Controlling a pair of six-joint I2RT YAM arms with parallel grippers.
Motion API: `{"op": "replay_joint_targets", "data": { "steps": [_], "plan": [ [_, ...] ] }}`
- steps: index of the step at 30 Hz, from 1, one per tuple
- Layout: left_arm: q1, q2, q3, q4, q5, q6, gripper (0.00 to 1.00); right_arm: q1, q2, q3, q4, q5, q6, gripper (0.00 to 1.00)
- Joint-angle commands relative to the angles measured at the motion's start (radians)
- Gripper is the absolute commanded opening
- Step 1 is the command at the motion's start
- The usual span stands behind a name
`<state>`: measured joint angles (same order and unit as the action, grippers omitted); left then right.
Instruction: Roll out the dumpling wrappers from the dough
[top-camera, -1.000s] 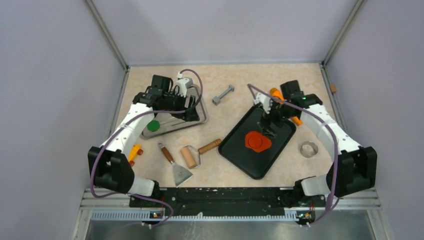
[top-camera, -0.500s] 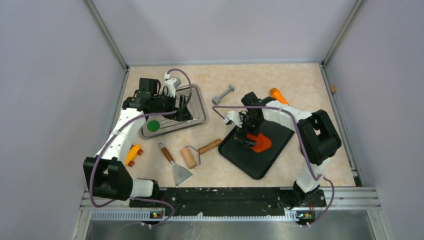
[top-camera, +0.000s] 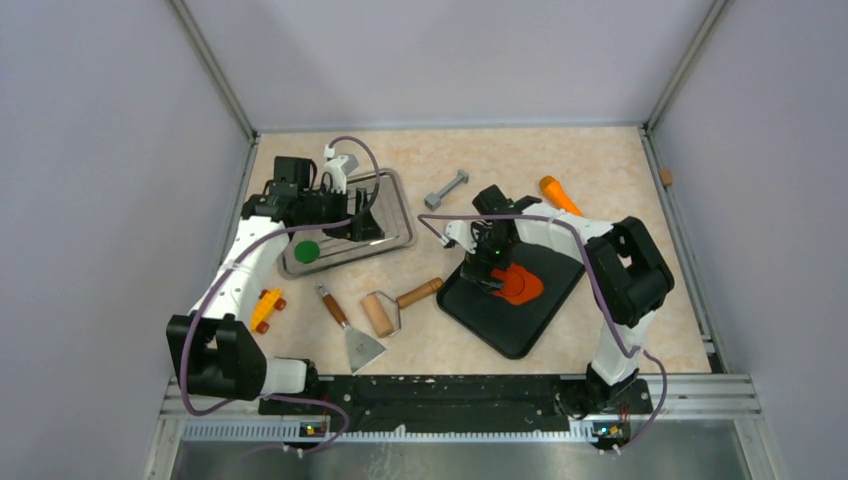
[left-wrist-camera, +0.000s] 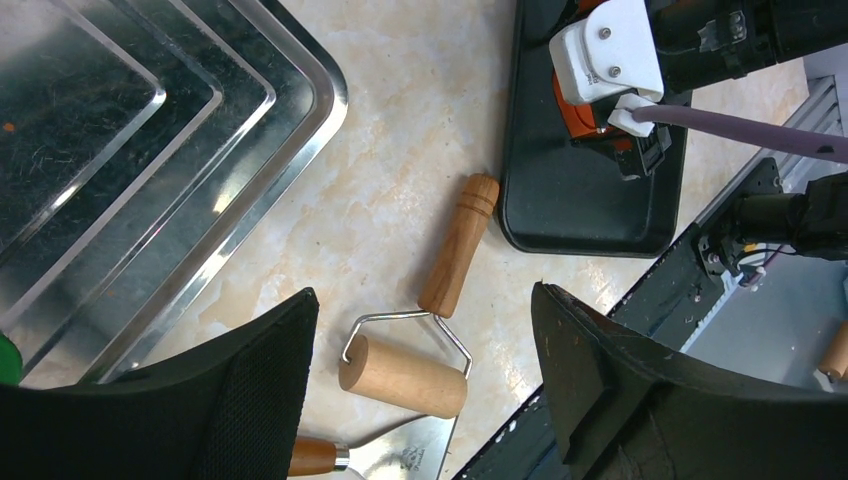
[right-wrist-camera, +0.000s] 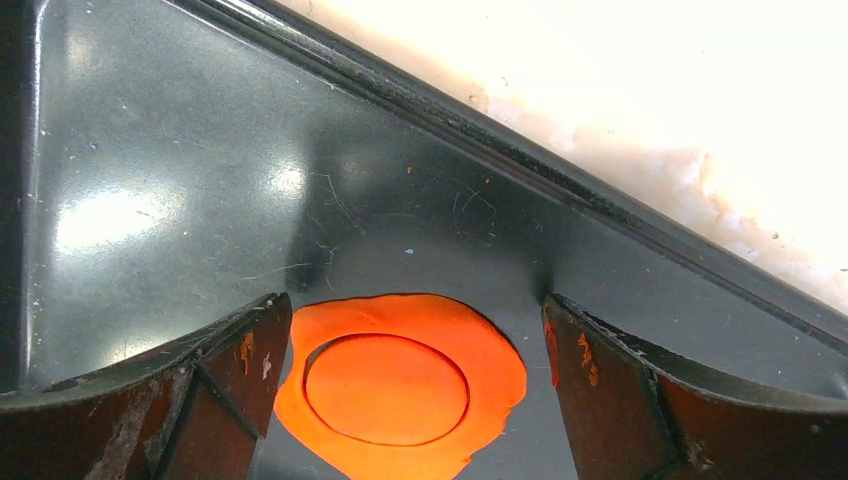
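Observation:
The dough (right-wrist-camera: 492, 362) is a flat orange-red sheet on the black tray (top-camera: 505, 330), with a round dumpling wrapper (right-wrist-camera: 386, 388) cut into its middle and still sitting in it. My right gripper (right-wrist-camera: 415, 385) hangs low over the sheet, open, with one finger on each side of it and clay smears on the pads. In the top view the dough (top-camera: 522, 285) shows just right of that gripper (top-camera: 490, 270). A green wrapper (top-camera: 306, 250) lies on the metal tray (top-camera: 398, 200). My left gripper (top-camera: 358, 222) hovers open and empty above that tray's right part.
A wooden roller (left-wrist-camera: 405, 376) with its handle (left-wrist-camera: 458, 245) and a scraper (top-camera: 352, 330) lie between the two trays. A grey bar (top-camera: 446, 188) and an orange carrot toy (top-camera: 560, 195) lie at the back. A yellow toy car (top-camera: 266, 306) sits at the left.
My right arm has swung left across the black tray, bringing its gripper from the dough's far side to its left edge. The left gripper has drifted slightly left over the metal tray.

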<state>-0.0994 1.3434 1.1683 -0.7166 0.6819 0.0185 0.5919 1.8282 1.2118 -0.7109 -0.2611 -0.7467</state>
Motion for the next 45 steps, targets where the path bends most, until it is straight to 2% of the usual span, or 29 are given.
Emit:
{"op": "replay_joint_targets", "data": {
  "steps": [1, 11, 22, 26, 30, 33, 38, 45],
  "plan": [
    [0.009, -0.029, -0.005, 0.036, 0.031, -0.012, 0.81, 0.019, 0.014, 0.000, 0.021, 0.008, 0.013, 0.98],
    [0.015, -0.022, -0.010, 0.049, 0.047, -0.016, 0.81, 0.020, 0.041, -0.030, 0.026, 0.074, 0.017, 0.97],
    [0.021, -0.023, -0.023, 0.060, 0.055, -0.030, 0.81, 0.019, 0.082, -0.005, -0.073, 0.042, 0.078, 0.79],
    [0.023, -0.024, -0.022, 0.062, 0.059, -0.048, 0.81, 0.019, 0.115, 0.003, -0.099, 0.033, 0.083, 0.66],
    [0.026, -0.027, -0.022, 0.062, 0.060, -0.049, 0.81, 0.019, 0.121, -0.001, -0.090, 0.033, 0.093, 0.57],
    [0.027, -0.030, -0.026, 0.060, 0.062, -0.051, 0.81, 0.017, 0.120, -0.001, -0.097, 0.030, 0.093, 0.45],
    [0.027, -0.030, -0.029, 0.062, 0.071, -0.052, 0.81, 0.016, 0.081, 0.007, -0.120, 0.023, 0.086, 0.30],
    [0.028, -0.016, -0.035, 0.082, 0.096, -0.061, 0.81, 0.017, 0.017, 0.015, -0.158, -0.032, 0.110, 0.22]
  ]
}}
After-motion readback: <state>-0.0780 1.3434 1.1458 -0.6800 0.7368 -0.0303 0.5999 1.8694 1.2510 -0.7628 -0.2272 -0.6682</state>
